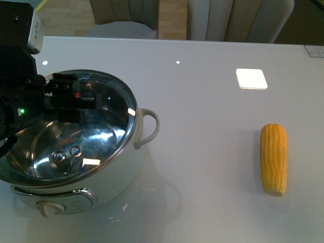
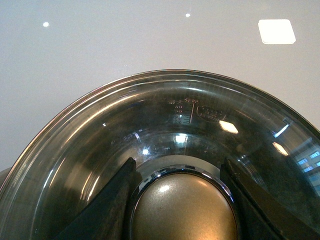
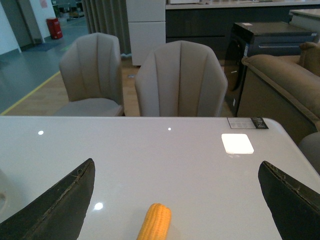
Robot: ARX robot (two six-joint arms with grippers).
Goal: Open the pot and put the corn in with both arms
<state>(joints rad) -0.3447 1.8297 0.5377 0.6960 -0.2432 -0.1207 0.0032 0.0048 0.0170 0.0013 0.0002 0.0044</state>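
Glossy white counter [image 1: 202,152], padded chairs [image 3: 180,80] behind. My left fingers [image 2: 107,210] are clenched on the knob [image 2: 182,210] of the glass lid [image 1: 109,134], which still sits level on the pot [image 1: 129,169]. Recommended: lift straight up, clear the rim, then carry it aside. My right fingers [image 3: 55,205] are spread wide and empty above the corn [image 1: 274,158], which lies well right of the pot.

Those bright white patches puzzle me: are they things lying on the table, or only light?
Only glare: the front view shows a white square and small dots mirrored on the glossy table; the right wrist view shows them too; in the left wrist view, reflections streak the glass lid.
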